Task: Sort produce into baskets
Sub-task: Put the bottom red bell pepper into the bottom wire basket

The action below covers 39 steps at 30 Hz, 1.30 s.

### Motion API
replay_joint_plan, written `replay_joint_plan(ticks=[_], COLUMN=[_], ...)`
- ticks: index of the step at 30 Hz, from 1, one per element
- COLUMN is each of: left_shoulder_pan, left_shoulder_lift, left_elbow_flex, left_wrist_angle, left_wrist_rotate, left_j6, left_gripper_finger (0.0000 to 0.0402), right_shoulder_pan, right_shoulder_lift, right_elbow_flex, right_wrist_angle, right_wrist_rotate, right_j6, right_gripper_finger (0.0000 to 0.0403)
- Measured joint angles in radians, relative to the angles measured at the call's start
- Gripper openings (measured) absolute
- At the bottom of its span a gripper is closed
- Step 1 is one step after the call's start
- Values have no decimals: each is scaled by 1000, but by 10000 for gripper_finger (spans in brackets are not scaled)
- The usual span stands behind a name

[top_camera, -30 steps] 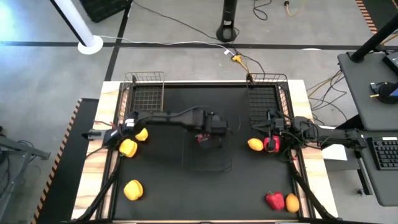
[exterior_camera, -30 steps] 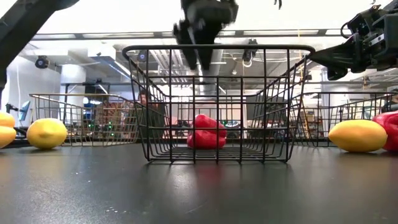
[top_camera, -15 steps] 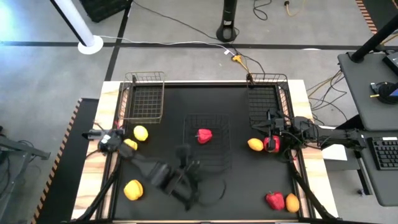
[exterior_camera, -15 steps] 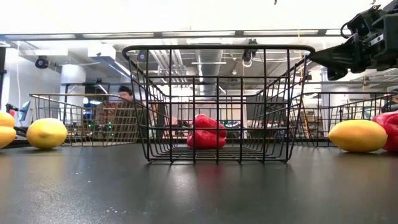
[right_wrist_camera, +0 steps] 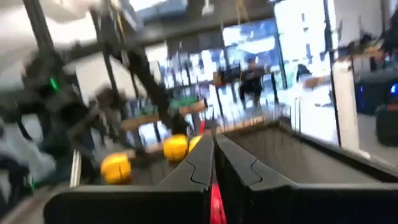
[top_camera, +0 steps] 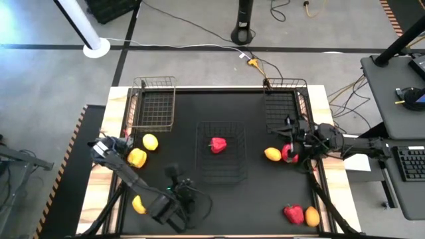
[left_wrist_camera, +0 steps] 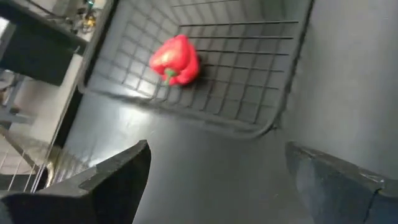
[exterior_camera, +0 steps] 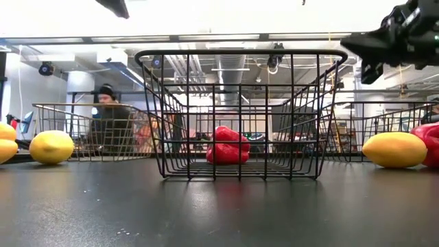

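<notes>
One red pepper [top_camera: 218,145] lies in the middle basket [top_camera: 237,174]. The left end effector [top_camera: 180,197] hangs open and empty near the front, free to pick another. The right end effector [top_camera: 293,141] is closed, by a pepper [top_camera: 287,154].

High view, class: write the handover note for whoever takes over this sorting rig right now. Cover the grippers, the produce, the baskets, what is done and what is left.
Left gripper: open, empty, near the table's front.
Right gripper: shut, raised over the right-side pepper.
Done: one red pepper lies in the middle basket.
Left basket and right basket hold nothing.
Left to sort: lemon, yellow pepper, yellow piece partly under the left arm, orange fruit, right-side pepper, front pepper, front fruit.
</notes>
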Motion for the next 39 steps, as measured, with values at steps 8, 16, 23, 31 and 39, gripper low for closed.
replay_joint_plan(ticks=[8, 16, 23, 31, 39], left_shoulder_pan=[-72, -99, -97, -55, -51], left_shoulder_lift=[-224, -417, -500, -477, -478], left_elbow_flex=[-264, -533, -720, -777, -777], left_wrist_angle=[102, 352, 484, 498, 470], left_wrist_rotate=[-79, -99, -100, -126, -122], left_j6=[-161, -166, -201, -130, -84], left_gripper_finger=[350, 350, 350, 350, 350], right_shoulder_pan=[51, 204, 336, 499, 693], right_shoulder_lift=[24, 282, 563, 920, 1212], right_elbow_flex=[67, 262, 656, 1052, 1240], right_wrist_angle=[78, -79, -699, -1441, -1472], right_wrist_rotate=[-86, 27, 119, -52, -206], right_j6=[72, 60, 275, 748, 964], right_gripper_finger=[9, 9, 9, 23, 44])
